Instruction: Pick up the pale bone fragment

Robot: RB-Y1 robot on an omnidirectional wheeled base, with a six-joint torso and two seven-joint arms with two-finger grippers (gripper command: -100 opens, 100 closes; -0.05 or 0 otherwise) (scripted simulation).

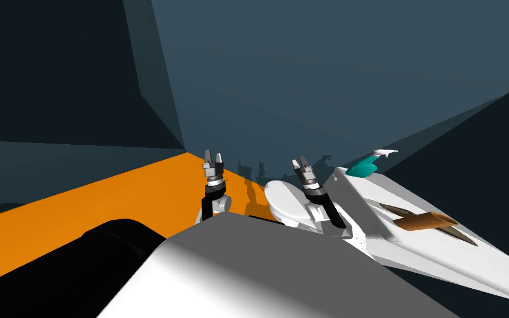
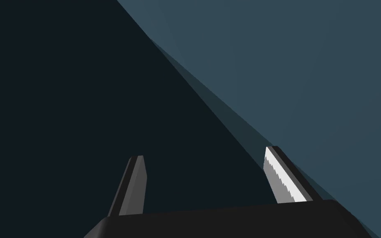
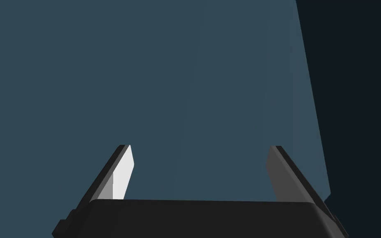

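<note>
Head view: a small pale white sliver (image 1: 387, 152), which I take for the bone fragment, lies at the far end of the long white bench (image 1: 485, 265), touching a teal rounded object (image 1: 362, 165). It is probably light, stiff and brittle, so grip gently across its narrow middle. The left gripper (image 1: 213, 157) and the right gripper (image 1: 302, 163) hover well short of it.

Left wrist view: blades apart, holding nothing.

Right wrist view: likewise apart and empty.

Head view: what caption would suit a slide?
Left gripper and right gripper, both open, near a white surface bearing a brown piece.

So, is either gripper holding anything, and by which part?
Nothing is held. The left gripper and the right gripper both stand open and empty.
</note>
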